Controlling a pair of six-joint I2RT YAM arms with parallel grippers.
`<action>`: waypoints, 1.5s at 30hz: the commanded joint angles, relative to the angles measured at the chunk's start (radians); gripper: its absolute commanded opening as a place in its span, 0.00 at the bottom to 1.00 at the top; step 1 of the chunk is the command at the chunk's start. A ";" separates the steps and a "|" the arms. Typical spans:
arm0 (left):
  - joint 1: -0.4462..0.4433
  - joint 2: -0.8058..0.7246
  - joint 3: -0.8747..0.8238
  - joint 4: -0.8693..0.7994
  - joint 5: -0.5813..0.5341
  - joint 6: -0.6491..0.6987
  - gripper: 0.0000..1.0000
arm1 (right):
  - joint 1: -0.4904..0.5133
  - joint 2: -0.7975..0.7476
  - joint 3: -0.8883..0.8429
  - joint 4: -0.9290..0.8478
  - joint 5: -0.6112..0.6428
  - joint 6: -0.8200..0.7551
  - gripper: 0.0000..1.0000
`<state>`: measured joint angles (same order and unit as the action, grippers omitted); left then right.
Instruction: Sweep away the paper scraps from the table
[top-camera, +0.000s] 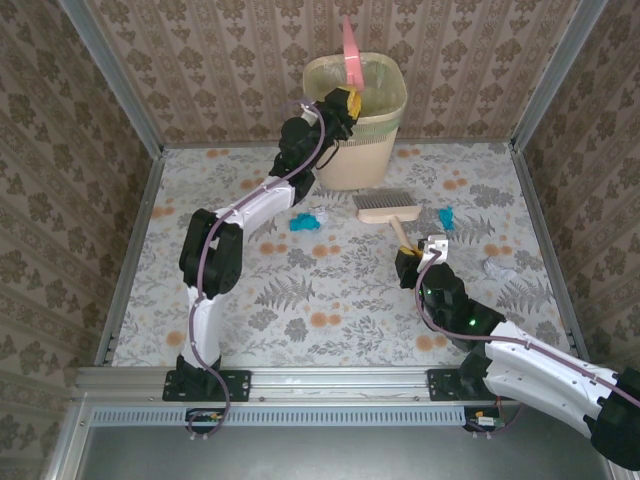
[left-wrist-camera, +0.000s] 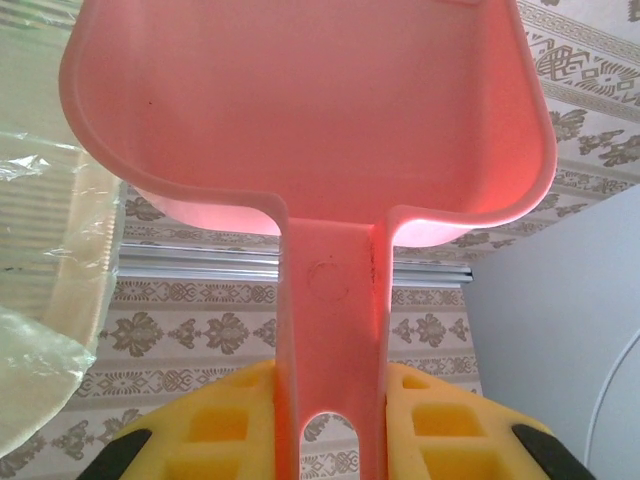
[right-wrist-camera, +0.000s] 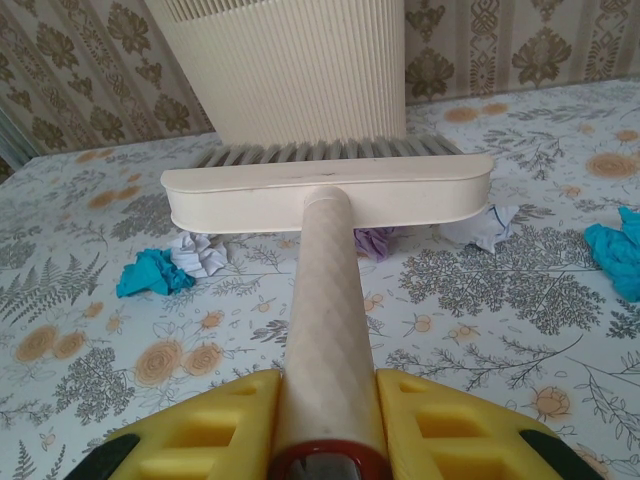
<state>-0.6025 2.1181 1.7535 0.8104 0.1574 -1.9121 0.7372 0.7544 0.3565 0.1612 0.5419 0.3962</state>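
Paper scraps (top-camera: 305, 222) are lying on the table (top-camera: 330, 300) either side of your brush (top-camera: 387, 207), nearest the right gripper (top-camera: 407, 258). Left wrist: the left gripper (left-wrist-camera: 330, 420) is clamping the dustpan (left-wrist-camera: 300, 110) handle. Right wrist: you are gripping the brush handle, scraps sitting close around its head.

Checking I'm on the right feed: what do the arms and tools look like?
The left arm and right arm have white links, black joints and a mauve cable. The left tool and right tool have yellow, grid-hollowed pads. A green light glows on the right arm.
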 joint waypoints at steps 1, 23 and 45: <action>-0.008 -0.064 0.024 0.047 0.031 0.019 0.00 | -0.006 -0.012 0.018 0.060 0.010 -0.011 0.00; -0.041 -0.401 -0.269 -0.117 0.384 0.356 0.00 | -0.006 -0.012 0.015 0.053 0.034 -0.003 0.00; -0.064 -1.247 -0.829 -1.332 0.084 1.306 0.00 | -0.007 -0.079 -0.010 0.044 0.105 0.057 0.00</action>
<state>-0.6544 0.8837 0.9897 -0.3038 0.3332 -0.7486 0.7357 0.6754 0.3557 0.1581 0.6014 0.4423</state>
